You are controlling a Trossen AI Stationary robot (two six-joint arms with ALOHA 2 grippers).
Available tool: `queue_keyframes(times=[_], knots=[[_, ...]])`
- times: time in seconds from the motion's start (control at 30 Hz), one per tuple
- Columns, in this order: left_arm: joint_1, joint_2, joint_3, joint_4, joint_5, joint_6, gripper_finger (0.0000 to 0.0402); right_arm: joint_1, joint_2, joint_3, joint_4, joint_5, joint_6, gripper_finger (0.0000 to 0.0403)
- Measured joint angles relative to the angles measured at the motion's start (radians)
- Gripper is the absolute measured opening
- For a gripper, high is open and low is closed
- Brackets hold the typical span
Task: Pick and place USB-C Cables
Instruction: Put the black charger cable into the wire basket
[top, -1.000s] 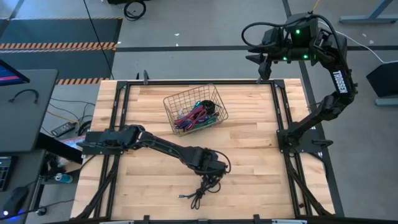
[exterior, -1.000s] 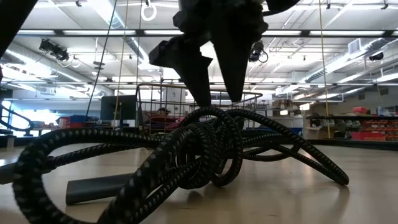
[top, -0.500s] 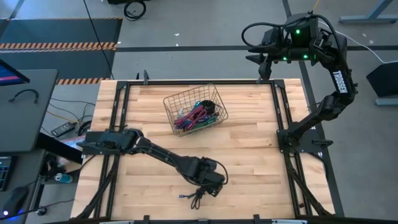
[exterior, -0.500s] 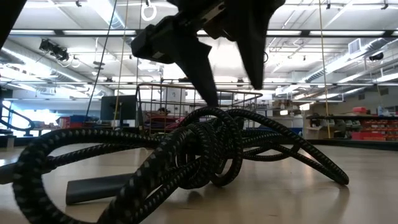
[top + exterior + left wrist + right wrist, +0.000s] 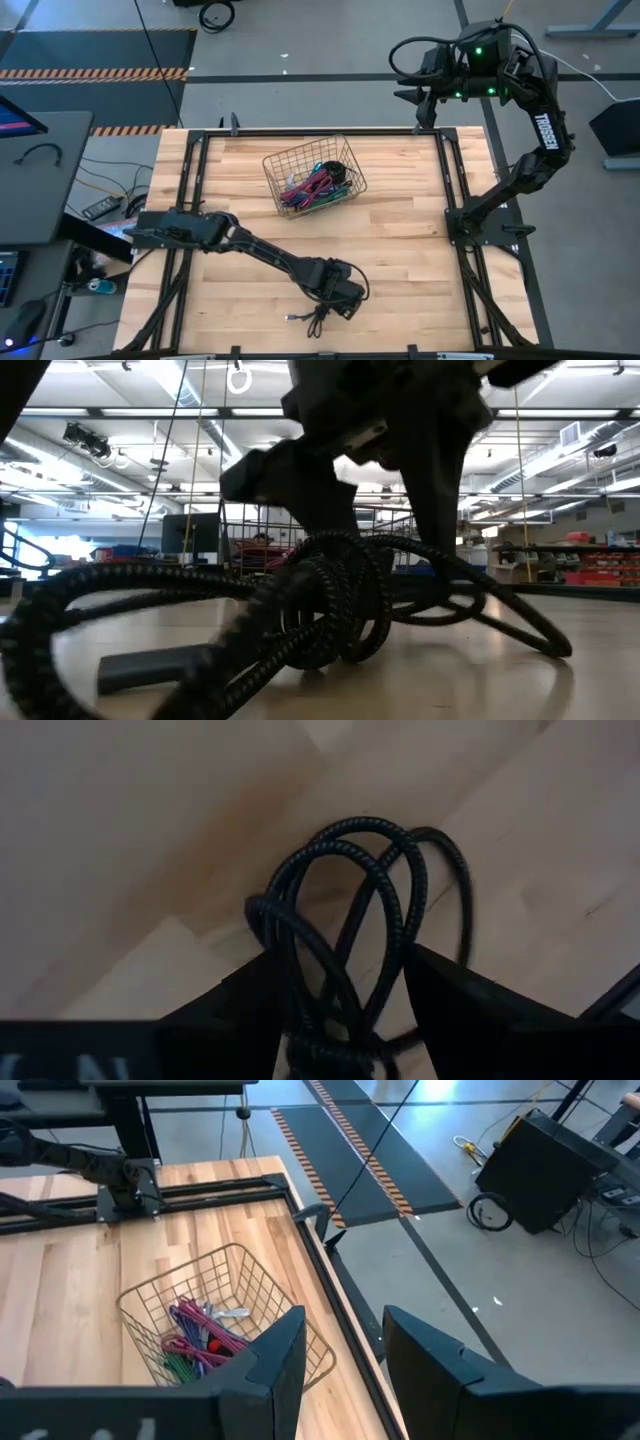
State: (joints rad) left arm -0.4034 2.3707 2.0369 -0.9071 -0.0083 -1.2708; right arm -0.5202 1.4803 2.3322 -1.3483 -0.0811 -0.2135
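Observation:
A black braided USB-C cable (image 5: 318,316), loosely coiled, lies on the wooden table near its front edge; it also shows in the low view (image 5: 330,600) and the left wrist view (image 5: 350,900). My left gripper (image 5: 338,300) is open and low over it, one finger on each side of the coil's raised loops (image 5: 385,550) (image 5: 345,1010). Several purple, magenta and green cables (image 5: 312,185) lie in a wire basket (image 5: 275,160) at the table's far middle. My right gripper (image 5: 425,95) is open and empty, raised beyond the far right corner. My left gripper comes at the black cable from above, pointing down, with the coil's upper loops (image 5: 300,950) between its open fingers. One strand runs close along a finger's inner side (image 5: 262,990). I cannot tell whether it touches. The cable lies on the table.
The wire basket (image 5: 150,1295) stands far of the left gripper, with bare wood between them and to the right. Black frame rails (image 5: 190,200) run along the table's left and right sides. The cable's near loops lie nearest the low camera.
My left gripper has gone toward the table's near edge and down onto the black cable, until its fingers stand on either side of the coil. The cable's near strands and plug end have shifted a little on the table.

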Motion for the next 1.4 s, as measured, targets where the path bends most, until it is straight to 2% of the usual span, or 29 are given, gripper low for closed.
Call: queue_keyframes(times=[0.1,0.2,0.4,0.43,0.57,0.7,0.8,0.93,1.07,1.23,1.33,1.4], knots=[[0.001,0.003,0.0,-0.001,0.005,0.0,0.0198,0.0,0.0,0.0,0.0,0.0,-0.007,0.014],[0.01,0.003,0.0,-0.009,0.005,0.017,0.0166,0.0,0.0,0.0,0.0,0.0,-0.014,0.014],[0.029,0.003,0.0,0.031,0.021,0.059,0.0027,0.0,0.0,0.0,0.0,0.0,-0.018,0.014],[0.031,0.003,0.0,0.039,0.019,0.069,0.0018,0.0,0.0,0.0,0.0,0.0,-0.018,0.014],[0.04,-0.004,0.007,0.045,0.005,0.097,0.0017,0.0,0.0,0.0,0.0,0.0,-0.018,0.014],[0.043,-0.022,0.071,0.01,-0.038,0.155,0.0014,0.0,0.0,0.0,0.0,0.0,-0.018,0.014],[0.04,-0.051,0.155,-0.069,-0.122,0.201,0.0014,0.0,0.0,0.0,0.0,0.0,-0.02,0.014],[0.038,-0.068,0.322,-0.252,-0.29,0.252,0.0014,0.0,0.0,0.0,0.0,0.007,-0.026,0.014],[0.04,-0.227,0.215,-0.224,-0.463,0.26,0.0014,0.0,0.0,0.0,0.002,0.009,-0.029,0.014],[0.017,-0.357,0.203,-0.3,-0.741,0.277,0.0014,0.0,0.0,0.0,0.006,0.01,-0.033,0.014],[0.012,-0.425,0.203,-0.293,-0.89,0.355,0.0014,0.0,0.009,0.0,0.017,0.009,-0.028,0.014],[0.016,-0.46,0.203,-0.287,-0.954,0.429,0.0014,0.0,0.023,0.0,0.016,0.009,-0.02,0.014]])
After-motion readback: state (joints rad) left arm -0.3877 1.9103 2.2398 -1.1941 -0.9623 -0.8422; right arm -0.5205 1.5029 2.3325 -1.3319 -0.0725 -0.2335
